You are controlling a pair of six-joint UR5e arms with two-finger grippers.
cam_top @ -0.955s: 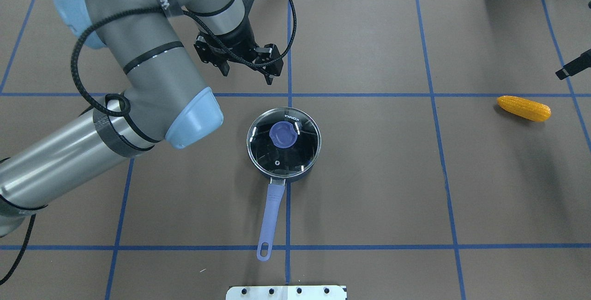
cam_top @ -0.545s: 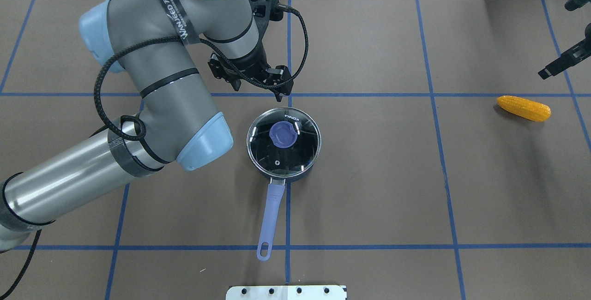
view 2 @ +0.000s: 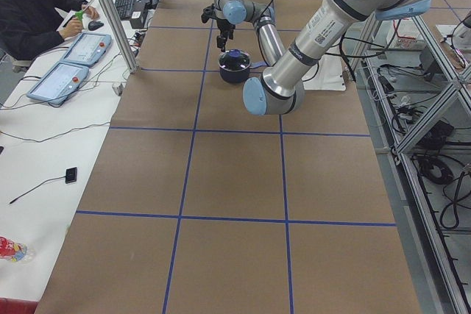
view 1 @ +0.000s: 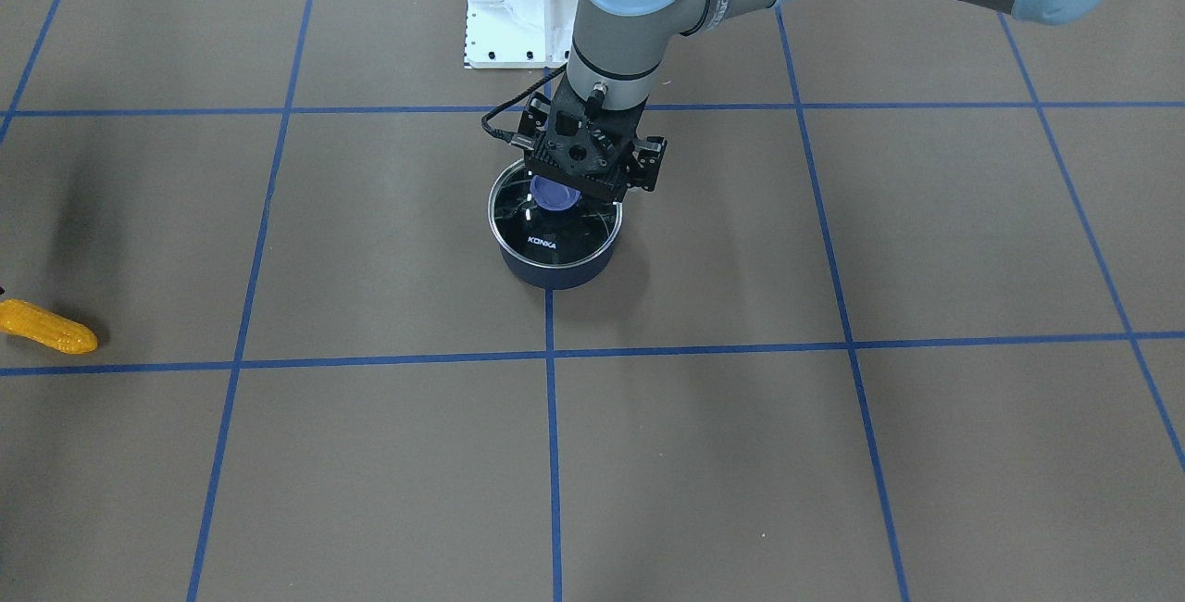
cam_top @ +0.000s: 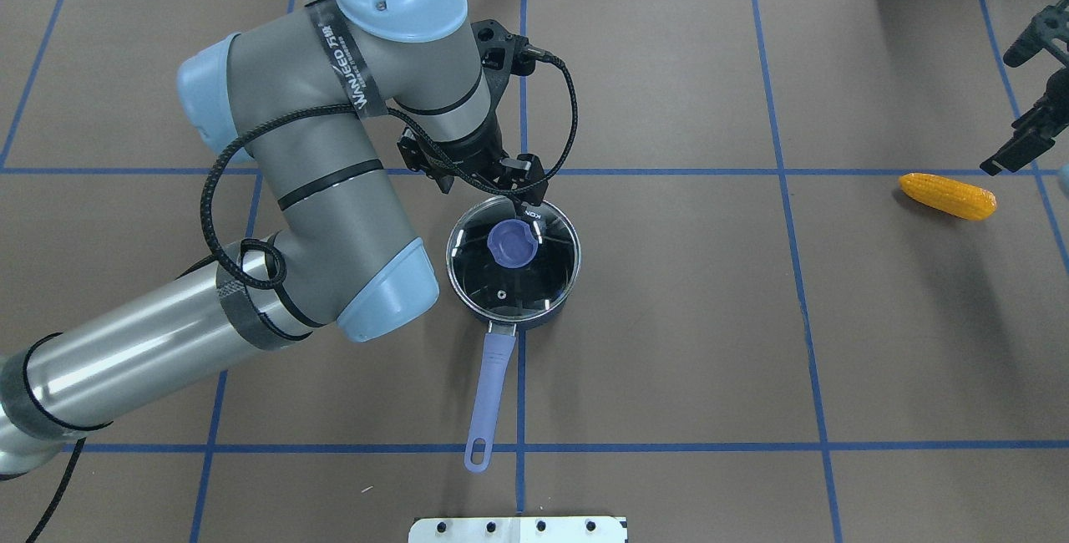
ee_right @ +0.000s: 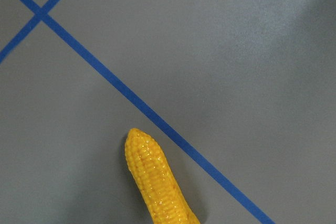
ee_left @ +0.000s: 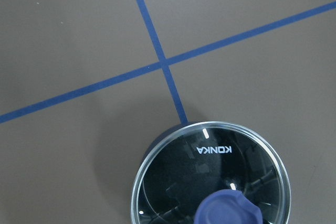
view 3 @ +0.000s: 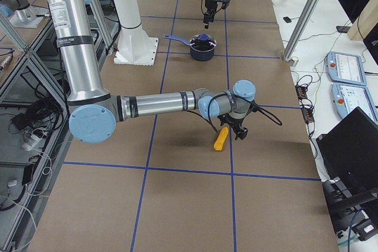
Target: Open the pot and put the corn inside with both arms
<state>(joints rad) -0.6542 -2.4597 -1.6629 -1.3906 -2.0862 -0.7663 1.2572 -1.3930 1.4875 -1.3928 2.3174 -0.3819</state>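
The dark navy pot stands mid-table with its clear glass lid and blue knob on it; its lavender handle points toward the robot. My left gripper is open and empty, above the lid's far rim, just beyond the knob; it also shows in the front view. The corn lies far right on the table and shows in the right wrist view. My right gripper hovers just beyond the corn at the view's edge; only one finger shows, but it is open.
Blue tape lines grid the brown table. The white base mount sits at the near edge. Operators' desks with tablets stand beyond the far edge.
My left arm has swung toward the robot, bringing the open gripper from well beyond the pot to over the lid's far rim. The right gripper has shifted at the right edge near the corn.
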